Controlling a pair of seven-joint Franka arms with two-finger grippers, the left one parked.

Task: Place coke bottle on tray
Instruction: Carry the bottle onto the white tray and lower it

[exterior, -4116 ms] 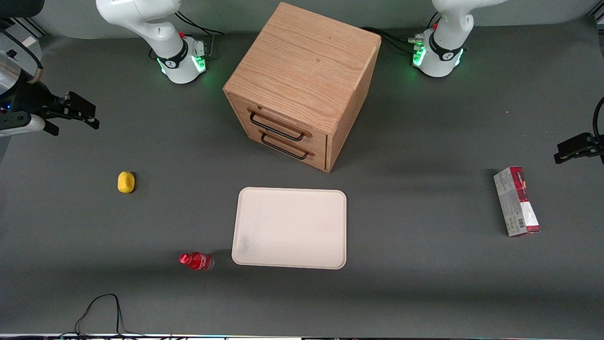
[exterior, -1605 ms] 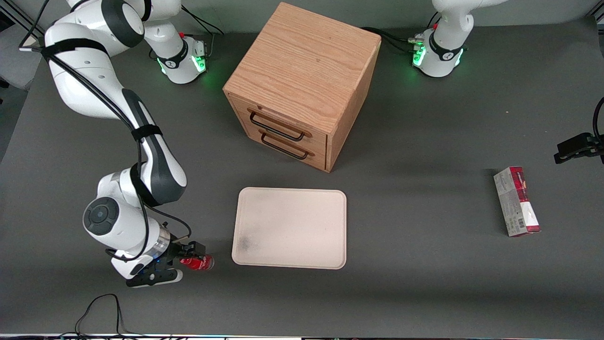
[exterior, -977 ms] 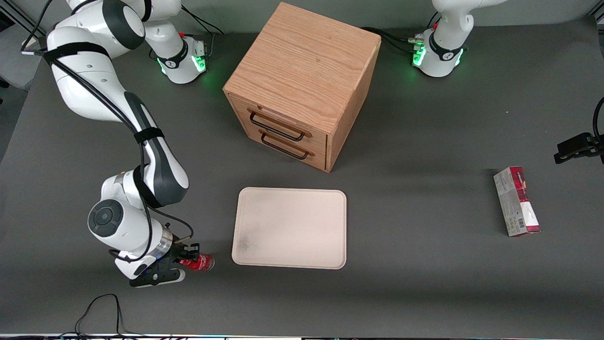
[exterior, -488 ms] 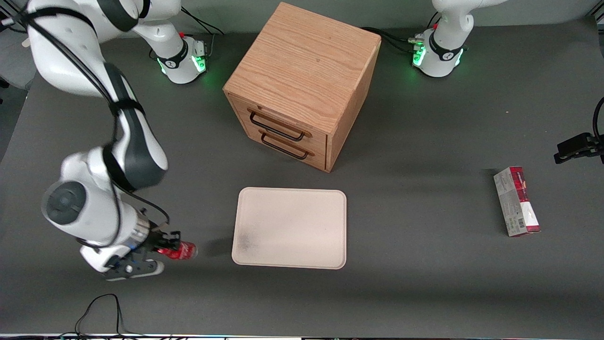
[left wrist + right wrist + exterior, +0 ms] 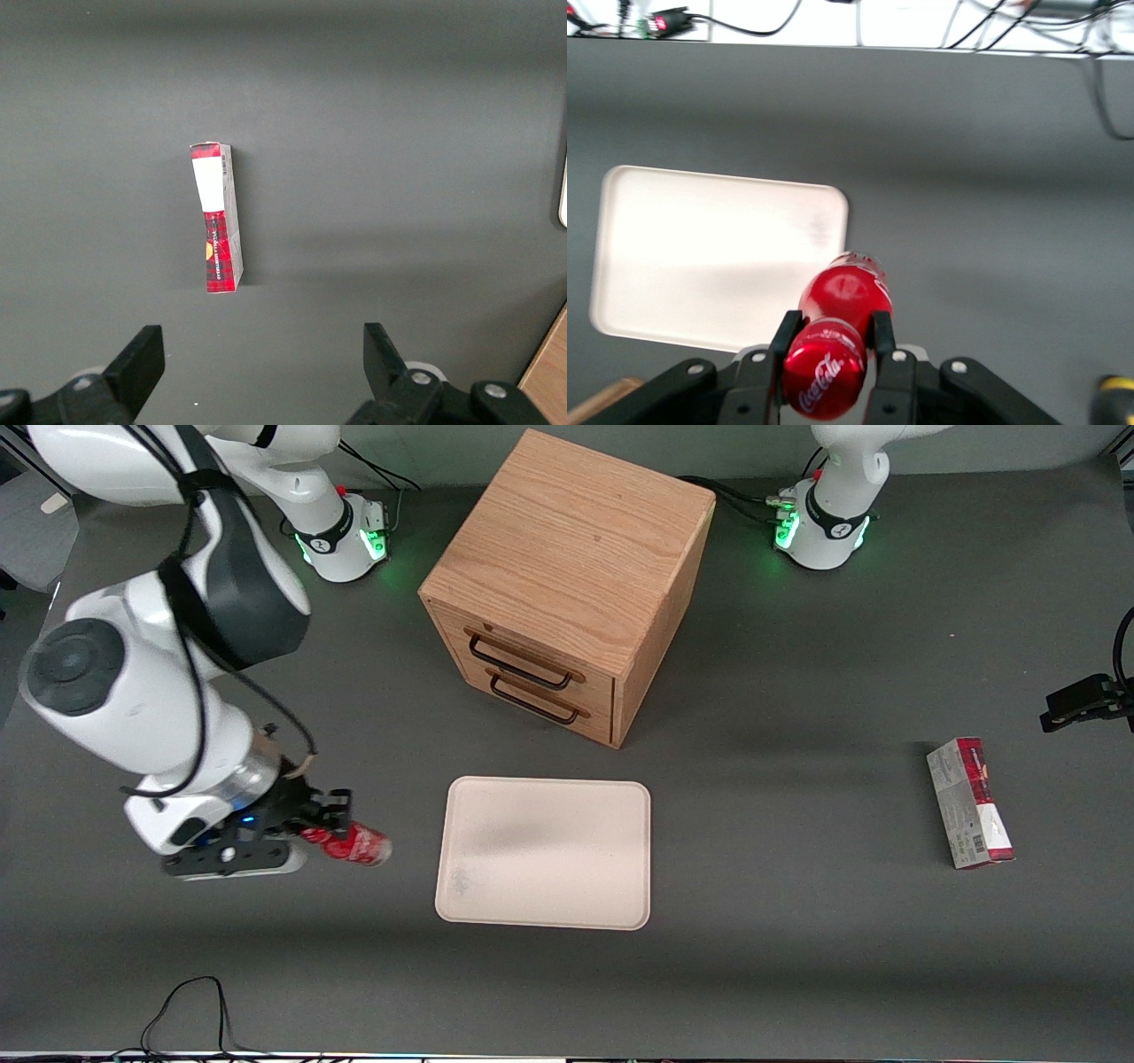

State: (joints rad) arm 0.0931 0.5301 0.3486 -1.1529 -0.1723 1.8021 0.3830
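Above the dark bench [image 5: 797, 974], the right arm's gripper [image 5: 330, 825] carries the coke bottle [image 5: 356, 844] clear of the surface, jaws closed on its neck end, body tipped toward the tray [image 5: 620, 850] just beside it. The small, rigid bottle looks light but smooth and round, likely to roll once set down. The tray holds nothing; a wooden cabinet [image 5: 576, 549] keeps both drawers shut.

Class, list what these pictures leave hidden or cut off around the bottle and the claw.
- Coke bottle: front view, its cap end is covered by the claw.
- Yellow object: right wrist view, cut off by the edge.
- Tray: left wrist view, only a sliver shows at the edge.
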